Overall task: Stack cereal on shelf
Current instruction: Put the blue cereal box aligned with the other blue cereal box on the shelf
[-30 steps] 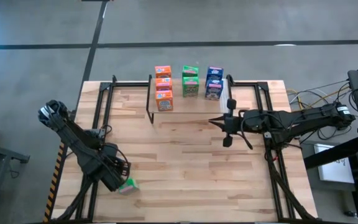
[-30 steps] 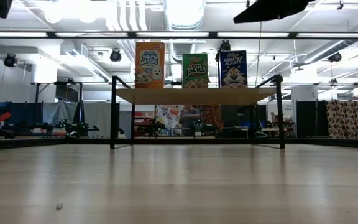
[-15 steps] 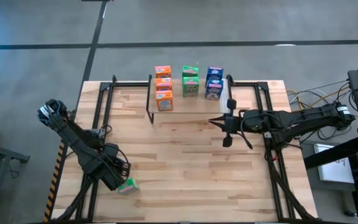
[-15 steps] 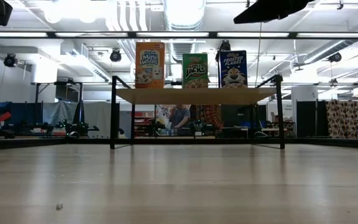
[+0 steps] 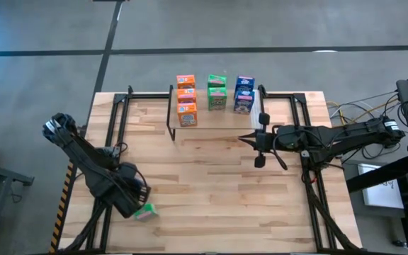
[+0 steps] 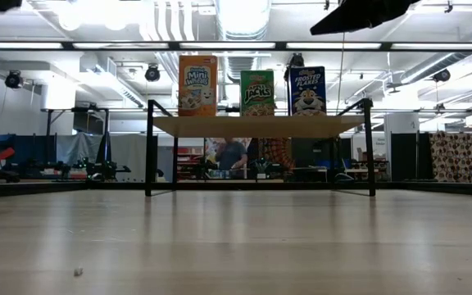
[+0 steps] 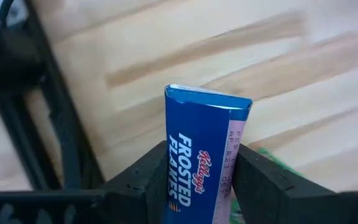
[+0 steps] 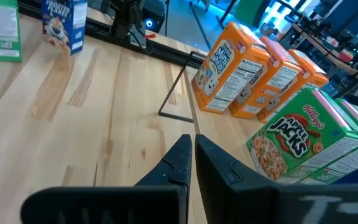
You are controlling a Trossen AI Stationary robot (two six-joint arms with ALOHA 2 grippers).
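Left gripper [image 7: 197, 180] clamps a blue box [image 7: 201, 155] at the table's near-left corner, a green box [image 5: 145, 211] just beside it; grip sits high, near the box's top. Shelf [image 5: 218, 117] stands at the far edge. Right gripper [image 5: 258, 147] hangs near it, clenched on nothing.

Blue Frosted Flakes box [image 7: 199, 168] between dark fingers [image 7: 143, 180]. Orange [image 5: 185, 95], green [image 5: 217, 91], blue boxes [image 5: 244, 93] along pale shelf [image 5: 218, 120].
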